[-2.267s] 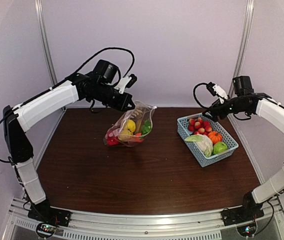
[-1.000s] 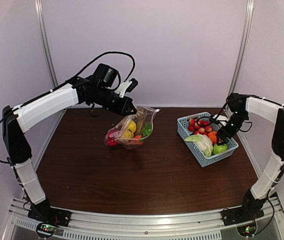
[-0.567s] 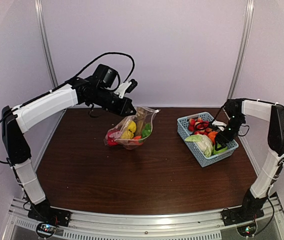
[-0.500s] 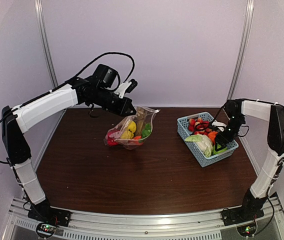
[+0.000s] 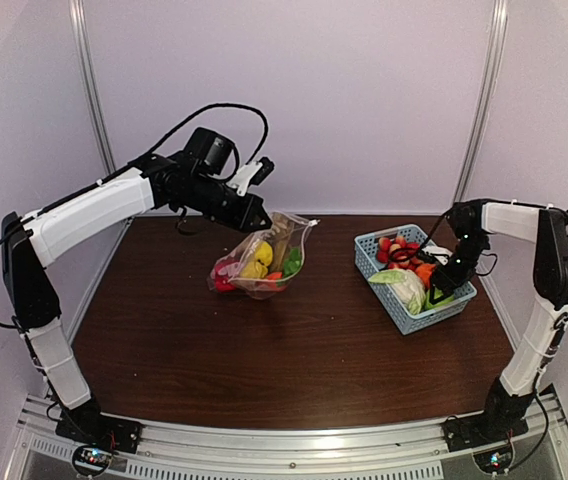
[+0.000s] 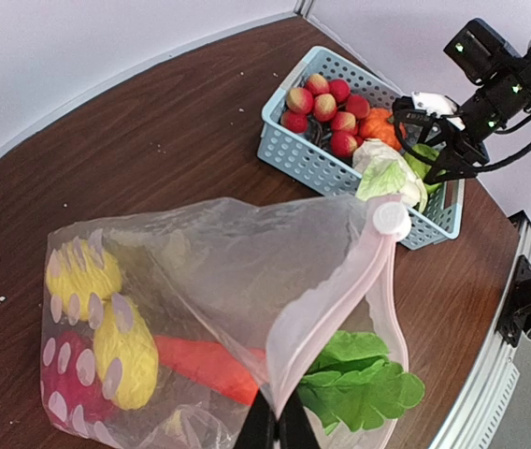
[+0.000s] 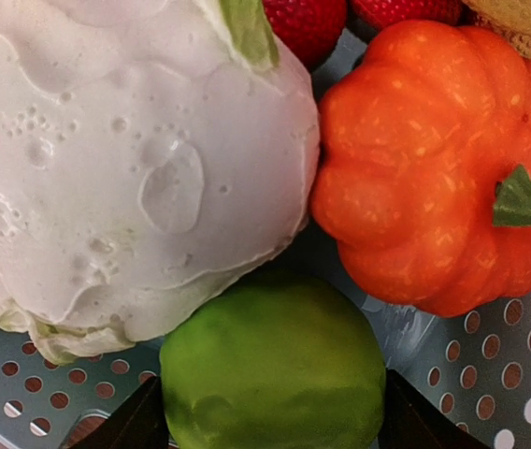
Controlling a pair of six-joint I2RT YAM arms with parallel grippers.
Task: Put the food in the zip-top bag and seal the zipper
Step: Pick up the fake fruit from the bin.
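Observation:
The clear zip-top bag [image 5: 262, 258] with white dots hangs from my left gripper [image 5: 255, 217], which is shut on its mouth edge. In the left wrist view the gripper [image 6: 278, 428] pinches the pink zipper [image 6: 340, 290]. The bag [image 6: 200, 262] holds yellow fruits [image 6: 107, 323], a red pepper [image 6: 205, 367] and leafy greens [image 6: 359, 383]. My right gripper [image 5: 438, 291] is down in the blue basket [image 5: 404, 318]. Its fingers [image 7: 144, 423] press both sides of a green fruit [image 7: 275, 369], beside the pale cabbage [image 7: 116, 159] and the orange pumpkin [image 7: 424, 168].
Small red-yellow apples [image 5: 396, 250] fill the basket's far end. The basket also shows in the left wrist view [image 6: 331, 168]. The bag's bottom rests on the brown table [image 5: 294, 360]. Metal posts and white walls stand behind.
My right arm swung down from above the basket and put its gripper round the green fruit. My left gripper has kept the bag in place.

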